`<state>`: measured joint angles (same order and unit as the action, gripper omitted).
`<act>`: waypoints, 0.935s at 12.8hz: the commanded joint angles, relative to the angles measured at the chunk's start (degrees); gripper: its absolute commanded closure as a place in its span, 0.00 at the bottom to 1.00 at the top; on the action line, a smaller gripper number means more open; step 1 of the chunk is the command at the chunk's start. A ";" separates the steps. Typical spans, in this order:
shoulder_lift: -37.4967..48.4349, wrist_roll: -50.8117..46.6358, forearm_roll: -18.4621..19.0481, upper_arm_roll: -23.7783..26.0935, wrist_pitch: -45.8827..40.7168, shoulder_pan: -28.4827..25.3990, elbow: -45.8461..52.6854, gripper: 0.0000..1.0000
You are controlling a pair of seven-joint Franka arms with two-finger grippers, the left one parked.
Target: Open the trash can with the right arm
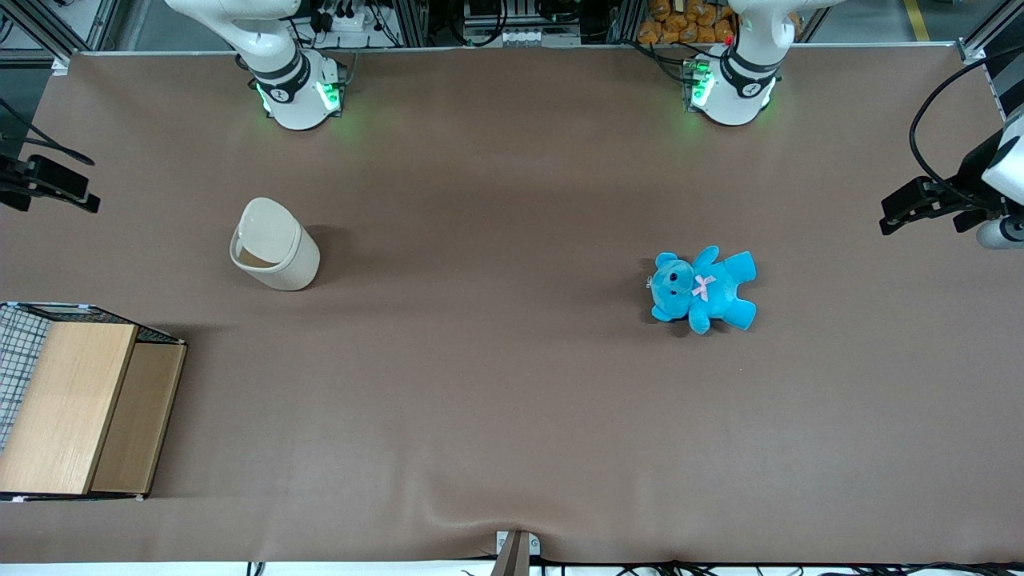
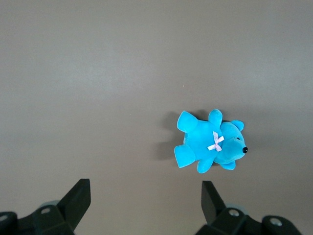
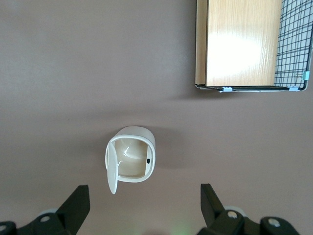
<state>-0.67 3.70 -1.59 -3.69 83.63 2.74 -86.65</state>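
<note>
Trash can: one small cream-white cylindrical trash can [image 1: 276, 256] stands on the brown cloth-covered bench [image 1: 496, 384], toward the working arm's end. Its rounded-square flip lid [image 3: 112, 171] is swung up and stands on edge beside the mouth, and the pale inside of the bin shows in the right wrist view.

Gripper: one black two-finger gripper [image 3: 142, 208] of the right arm hangs high above the trash can, well apart from it. Its two fingers are spread wide, with nothing between them, and the open bin lies in the gap as seen from the wrist.

Right arm: one white base with a black joint band and green lights [image 1: 292, 88] sits at the bench edge farthest from the front camera. At the frame edge, a black part on the working arm's side [image 1: 48, 186] juts in over the cloth.

Teddy: one bright blue plush teddy with a small pink bow [image 1: 704, 288] lies flat on its back toward the parked arm's end of the bench, well apart from the trash can.

Box: one light wooden box with a black wire-grid side [image 1: 76, 404] rests at the working arm's end, nearer to the front camera than the trash can and apart from it.

Count on the bench: three loose things in all, none touching another.
</note>
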 commanded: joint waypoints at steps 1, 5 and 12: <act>-0.82 0.61 0.10 0.35 -1.11 0.43 1.83 0.00; -1.17 0.52 -0.08 0.35 -1.19 0.69 2.98 0.00; -1.35 0.43 0.36 0.35 -1.19 0.69 2.98 0.00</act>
<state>-0.84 3.83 -1.51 -3.69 83.60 2.74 -85.74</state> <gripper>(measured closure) 0.000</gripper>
